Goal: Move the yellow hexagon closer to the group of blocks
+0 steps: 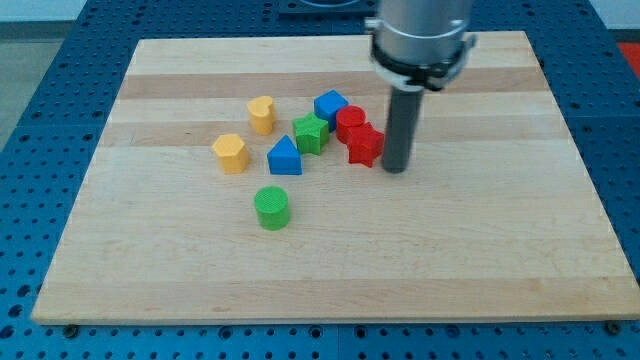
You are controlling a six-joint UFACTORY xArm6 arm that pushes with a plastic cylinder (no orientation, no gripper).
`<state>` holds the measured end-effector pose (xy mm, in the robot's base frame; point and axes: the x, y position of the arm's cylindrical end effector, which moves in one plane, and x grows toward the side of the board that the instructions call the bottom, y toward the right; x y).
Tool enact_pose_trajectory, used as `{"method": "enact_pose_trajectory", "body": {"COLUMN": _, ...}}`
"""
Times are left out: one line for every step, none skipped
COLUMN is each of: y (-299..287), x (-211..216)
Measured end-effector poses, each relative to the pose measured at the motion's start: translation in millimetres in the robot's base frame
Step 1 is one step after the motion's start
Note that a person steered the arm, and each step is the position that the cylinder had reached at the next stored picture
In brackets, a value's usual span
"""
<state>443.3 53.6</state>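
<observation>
My tip (395, 167) stood on the wooden board (500, 250), holding nothing, just right of the red star (364, 146); the yellow hexagon (230, 153) lay well left of that star, apart from the blue triangle (284, 157); bare board lay toward every edge.

We are seeing bright, even lighting across wooden board (330, 270); no harsh glare showing. Blocks casting only soft, short shadows. My tip (395, 168) throwing faint shadow at its base. Metal collar of arm (420, 45) catching mild highlights. Focus holding fairly sharp over board; image looking slightly soft and low-resolution overall. We are noticing no obvious edge distortion.
</observation>
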Motion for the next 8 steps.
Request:
{"method": "enact_pose_trajectory", "body": {"y": -50, "x": -4}}
{"method": "enact_pose_trajectory", "body": {"y": -43, "x": 30}}
{"method": "enact_pose_trajectory", "body": {"y": -43, "x": 97}}
{"method": "enact_pose_trajectory", "body": {"y": -123, "x": 110}}
{"method": "enact_pose_trajectory", "body": {"y": -168, "x": 59}}
{"method": "enact_pose_trajectory", "body": {"y": -215, "x": 23}}
{"method": "enact_pose_trajectory", "body": {"y": -189, "x": -6}}
{"method": "enact_pose_trajectory", "body": {"y": -199, "x": -28}}
